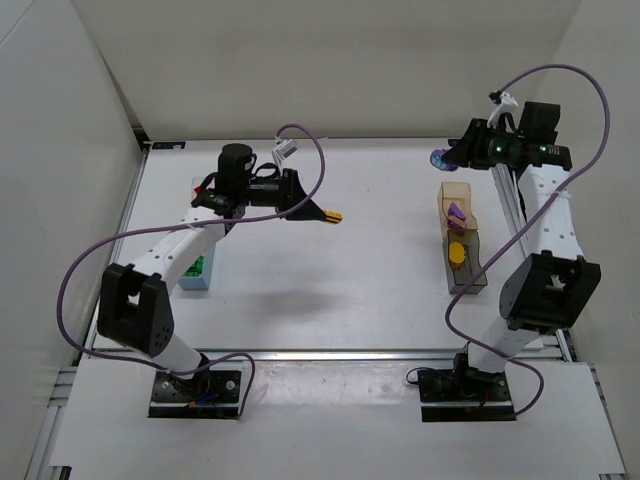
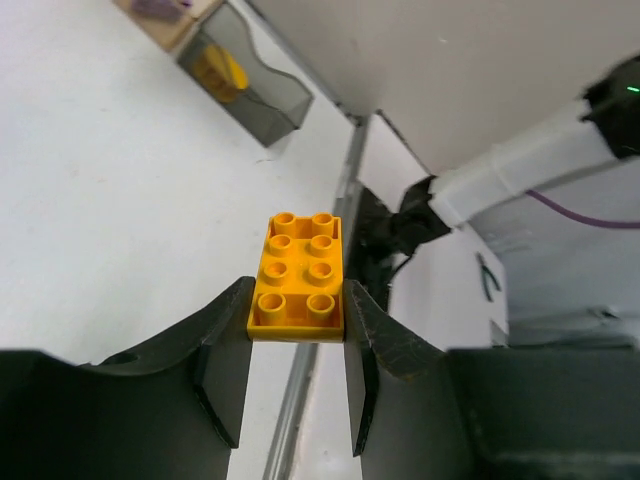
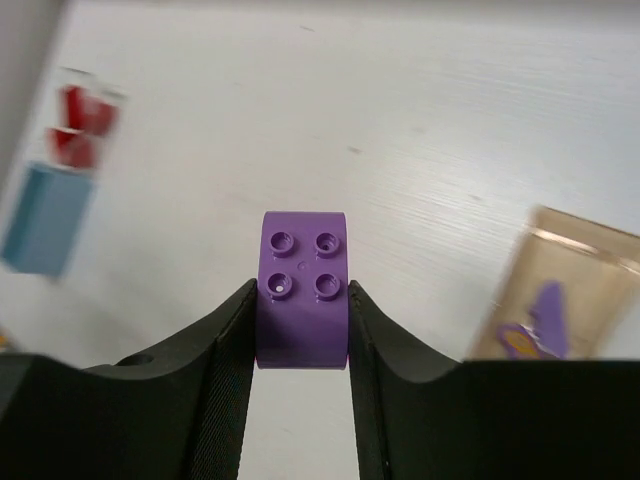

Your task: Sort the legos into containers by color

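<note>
My left gripper [image 1: 328,215] is shut on a yellow lego [image 1: 335,216], held above the middle of the table; the left wrist view shows the brick [image 2: 298,275] clamped between the fingers [image 2: 225,350]. My right gripper [image 1: 447,156] is shut on a purple lego [image 1: 438,157], held high at the far right; the brick [image 3: 302,285] sits between the pads [image 3: 230,370]. The tan container [image 1: 455,200] holds a purple lego [image 1: 457,212]. The dark smoky container [image 1: 470,268] holds a yellow lego [image 1: 457,253]. The light blue container [image 1: 196,272] holds a green lego.
Red legos [image 3: 80,125] lie in a clear container beyond the light blue one [image 3: 45,215], partly hidden under my left arm in the top view. The tan [image 3: 570,285] and dark [image 2: 250,85] containers stand in a row beside the right rail [image 1: 510,205]. White walls surround the table.
</note>
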